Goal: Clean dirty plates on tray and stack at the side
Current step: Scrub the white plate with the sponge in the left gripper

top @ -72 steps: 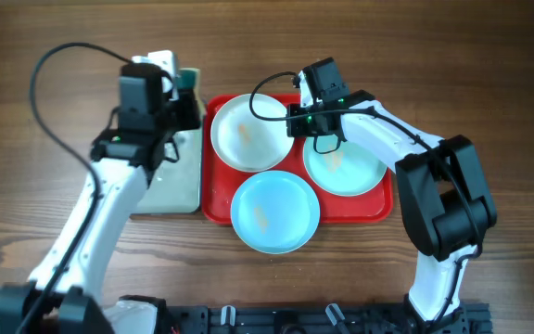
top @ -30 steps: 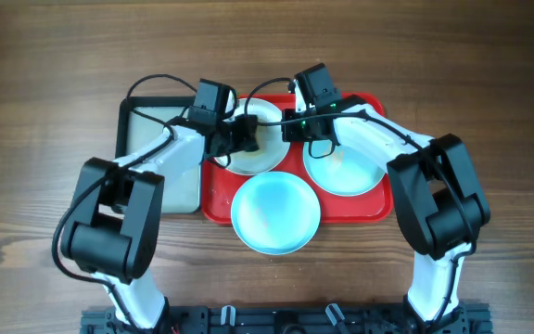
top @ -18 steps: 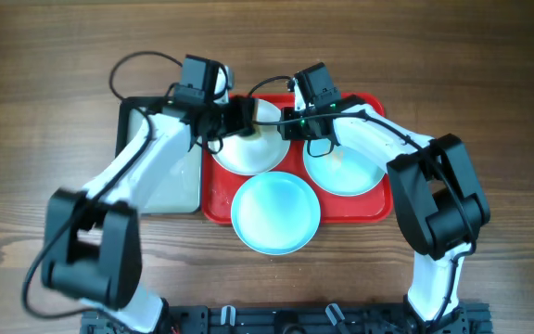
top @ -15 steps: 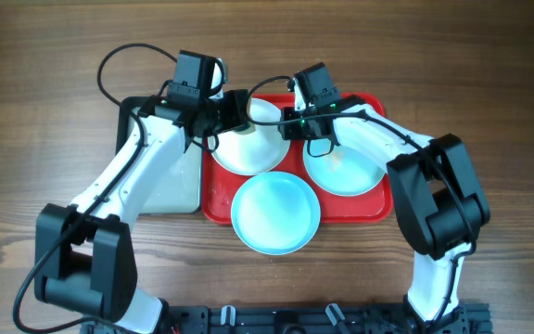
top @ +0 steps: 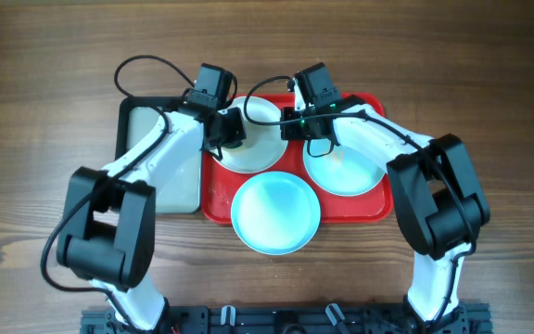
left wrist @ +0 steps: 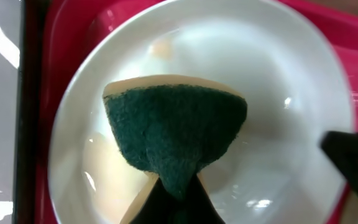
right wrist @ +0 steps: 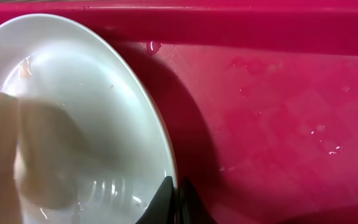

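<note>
Sponge [left wrist: 176, 134] is clamped in the left gripper [top: 231, 128] and pressed on the white plate [top: 260, 151], at the back left of the tray [top: 378, 211]. Left arm bends in over the black tray [top: 146, 134]. Right gripper [top: 292, 125], its arm arching over an aqua plate [top: 346, 174], pinches the white plate's right rim.

Both arms reach inward with elbows splayed, hands nearly facing. The left hand [top: 231, 128] clamps a sponge [left wrist: 173, 130]; the right hand [top: 292, 123] pinches the white plate [right wrist: 98, 81] by its rim.
</note>
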### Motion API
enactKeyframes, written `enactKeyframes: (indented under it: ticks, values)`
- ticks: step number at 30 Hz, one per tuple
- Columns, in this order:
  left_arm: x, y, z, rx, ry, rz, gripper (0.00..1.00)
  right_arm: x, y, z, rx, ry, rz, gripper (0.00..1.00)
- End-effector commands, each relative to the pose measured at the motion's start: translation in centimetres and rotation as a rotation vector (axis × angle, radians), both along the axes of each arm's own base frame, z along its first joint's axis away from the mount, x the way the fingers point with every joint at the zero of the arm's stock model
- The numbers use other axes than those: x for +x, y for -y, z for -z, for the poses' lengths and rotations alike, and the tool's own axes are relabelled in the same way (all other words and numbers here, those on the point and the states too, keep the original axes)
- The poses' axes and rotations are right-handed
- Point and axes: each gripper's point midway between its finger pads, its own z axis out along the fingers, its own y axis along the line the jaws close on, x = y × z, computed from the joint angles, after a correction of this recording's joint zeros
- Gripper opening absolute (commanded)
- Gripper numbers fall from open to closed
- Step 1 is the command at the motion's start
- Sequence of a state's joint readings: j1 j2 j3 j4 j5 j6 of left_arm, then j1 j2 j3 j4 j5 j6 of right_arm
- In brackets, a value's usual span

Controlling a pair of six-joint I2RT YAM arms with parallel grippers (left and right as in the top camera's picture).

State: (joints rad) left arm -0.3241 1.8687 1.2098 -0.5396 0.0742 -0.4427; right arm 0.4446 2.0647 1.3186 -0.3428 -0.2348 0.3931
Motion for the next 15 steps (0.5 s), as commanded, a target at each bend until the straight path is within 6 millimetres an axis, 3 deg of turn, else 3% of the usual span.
enactKeyframes:
  ticks: [1,9,13,15]
  values:
    - [-0.4,-1.2,1.4,0.076,-0.022,-0.015,0.04,-0.5,-0.1,1.1,-0.014,-0.023,-0.006,0.04]
    - [-0.9,-1.6,2.0,0.085,-0.056,-0.06,0.04,-0.5,-0.1,1.1,-0.014,-0.023,-0.006,0.04]
    - [-1.5,-1.1,4.3,0.069,-0.114,-0.047,0.04,-0.5,-0.1,1.1,-0.014,-0.023,-0.006,0.04]
    - [-2.0,0.2,5.5,0.005,-0.156,-0.021,0.04,-0.5,-0.1,1.1,-0.014,-0.023,-0.006,0.04]
